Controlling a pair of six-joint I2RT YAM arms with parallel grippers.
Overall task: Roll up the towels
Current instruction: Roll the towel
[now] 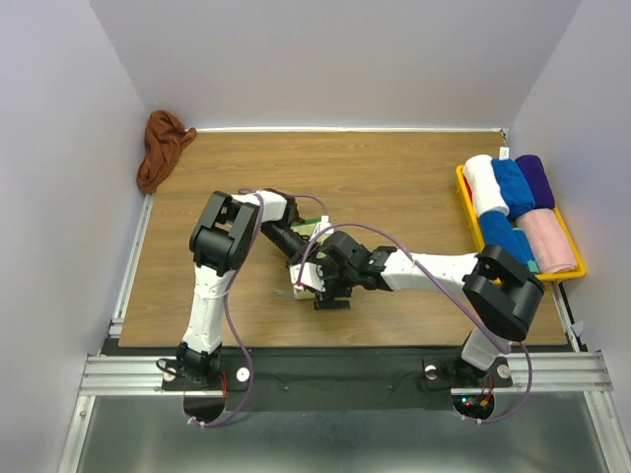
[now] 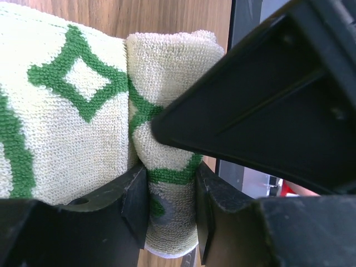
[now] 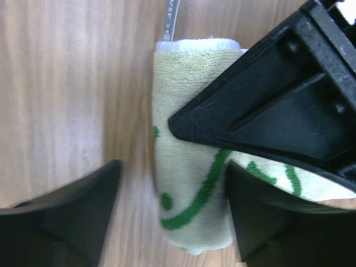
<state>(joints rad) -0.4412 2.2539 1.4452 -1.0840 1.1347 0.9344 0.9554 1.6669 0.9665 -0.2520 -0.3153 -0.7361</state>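
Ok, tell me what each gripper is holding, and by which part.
The left gripper pinches the cream-and-green towel by its rolled edge. The right gripper straddles the roll's end, jaws open, gripping nothing.

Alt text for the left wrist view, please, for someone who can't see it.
The left gripper pinches a rolled fold of a cream towel with a green diamond pattern. A large black robot part crosses from the right, and the wooden table shows at the top.

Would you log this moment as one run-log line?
cream towel: partly rolled | left gripper: shut on its fold | right gripper: open around roll end | brown towel: crumpled, far-left corner
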